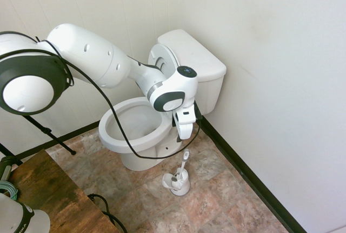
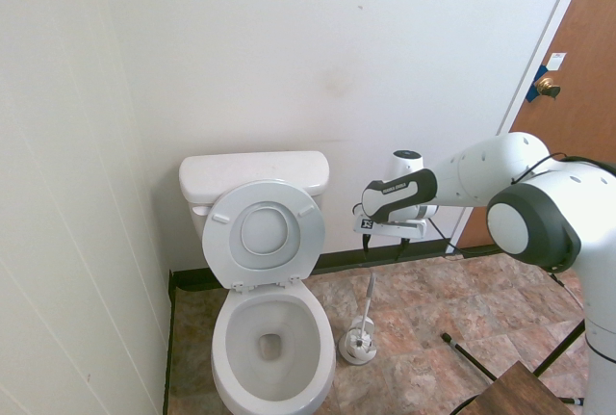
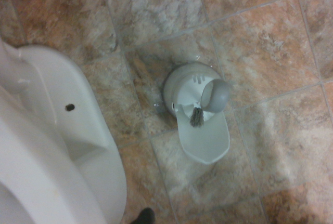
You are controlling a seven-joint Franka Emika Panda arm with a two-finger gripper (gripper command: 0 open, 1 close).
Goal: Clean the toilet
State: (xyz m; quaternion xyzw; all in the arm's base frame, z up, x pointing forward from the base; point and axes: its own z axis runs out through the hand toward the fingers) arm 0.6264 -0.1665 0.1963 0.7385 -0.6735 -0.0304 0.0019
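Foreground: we see a brown wooden tabletop (image 1: 46,190) closest to the first exterior camera, in its lower left corner.
Fingers: we make out the gripper (image 1: 184,132) pointing straight down with its two fingers parted and nothing between them; it has hold of nothing.
Gripper position: we place it in the air just beside the toilet bowl, above the toilet brush (image 1: 182,164), not touching it.
Wrist and hand: we see the white hand housing with its dark band directly above the fingers, held upright over the floor.
Forearm and elbow: we follow the arm (image 2: 472,176) reaching roughly level toward the toilet, from the picture's left in the first exterior view and from the right in the second.
Toilet: we find the toilet (image 2: 271,338) against the back wall in the corner, seat and cover raised and leaning on the tank, bowl open; in the wrist view its white base (image 3: 52,130) fills one side.
Brush and holder: we see the brush standing in its small white holder (image 3: 200,115) on the floor just beside the toilet base, handle tilted.
Floor: we note brown and grey marbled tiles (image 3: 260,42) under everything.
Door: we see a brown door (image 2: 568,68) with a brass knob behind the arm in the second exterior view.
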